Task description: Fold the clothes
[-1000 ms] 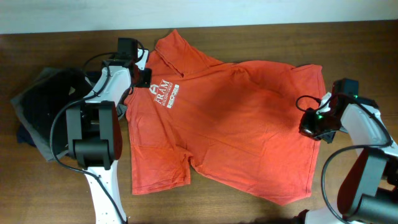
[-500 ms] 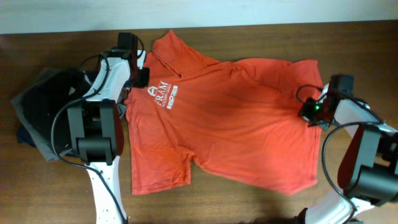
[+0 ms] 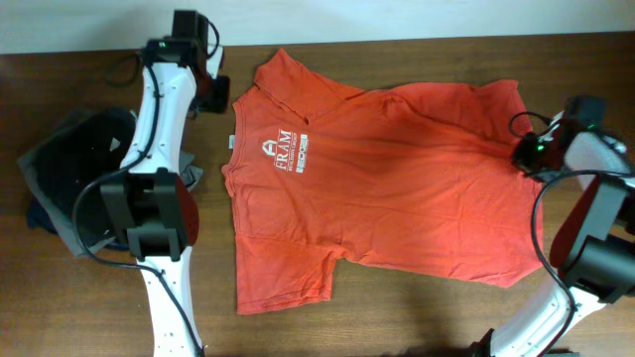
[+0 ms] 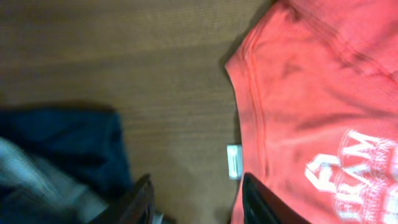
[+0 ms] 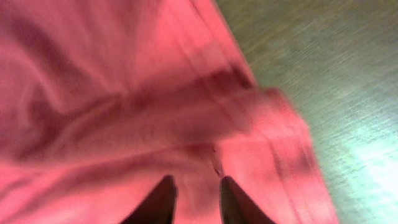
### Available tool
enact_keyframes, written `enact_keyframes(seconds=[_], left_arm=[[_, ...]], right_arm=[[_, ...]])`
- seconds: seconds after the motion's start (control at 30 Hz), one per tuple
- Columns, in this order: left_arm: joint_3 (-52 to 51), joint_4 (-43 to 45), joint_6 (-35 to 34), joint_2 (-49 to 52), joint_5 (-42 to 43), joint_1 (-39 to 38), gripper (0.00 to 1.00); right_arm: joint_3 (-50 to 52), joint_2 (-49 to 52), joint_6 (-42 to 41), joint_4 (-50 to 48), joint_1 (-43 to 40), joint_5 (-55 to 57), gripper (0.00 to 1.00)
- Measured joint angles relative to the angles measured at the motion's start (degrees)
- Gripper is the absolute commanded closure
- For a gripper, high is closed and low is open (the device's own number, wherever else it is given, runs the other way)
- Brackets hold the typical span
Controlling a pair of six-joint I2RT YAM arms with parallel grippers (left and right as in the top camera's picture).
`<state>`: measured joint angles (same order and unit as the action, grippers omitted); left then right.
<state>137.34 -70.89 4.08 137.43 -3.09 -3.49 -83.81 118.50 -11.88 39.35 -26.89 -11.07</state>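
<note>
My red-orange cotton shirt (image 3: 397,188) lies flat for folding. My left pincer (image 4: 198,186) gapes empty beside its edge, and my right pincer (image 5: 198,186) is parted over its hem.

The brown wooden tabletop (image 3: 417,317) carries a red-orange short-sleeved shirt (image 3: 397,188), spread out across its middle with the white lettering up and the collar toward the left edge. A pile of dark folded garments (image 3: 69,178) lies by the left edge, apart from the shirt.
</note>
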Motion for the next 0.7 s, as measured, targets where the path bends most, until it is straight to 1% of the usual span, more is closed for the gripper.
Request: enact_keyframes(seconds=[0.1,0.17,0.27,0.33,0.4,0.53,0.7], left_arm=[[10.7,-6.1,0.7,0.2,-0.2,0.1,0.45],[18.3,-8.9,0.9,-0.2,-0.2,0.3,0.43],[24.7,-12.1,1.1,-2.7,-0.6,0.5,0.39],[25.9,-12.8,1.6,-6.4,-1.1,0.7,0.39],[26.2,-13.5,2.2,-10.6,-1.5,0.7,0.36],[26.5,-14.2,3.0,-21.2,-1.7,0.7,0.30],[27.5,-16.8,3.2,-32.3,-1.9,0.9,0.29]], right_arm=[[-8.3,-0.4,2.1,8.7,-1.8,-4.1,0.56],[-13.2,-1.9,3.3,13.7,-2.7,-6.6,0.54],[-19.3,-7.1,4.3,19.6,-3.8,-9.5,0.51],[-23.3,-12.3,4.6,22.5,-4.2,-10.7,0.46],[-26.5,-17.9,4.7,24.5,-4.3,-11.5,0.41],[-30.8,-30.6,5.0,28.3,-4.3,-12.5,0.38],[-32.0,-43.0,4.0,36.0,-4.3,-10.3,0.36]])
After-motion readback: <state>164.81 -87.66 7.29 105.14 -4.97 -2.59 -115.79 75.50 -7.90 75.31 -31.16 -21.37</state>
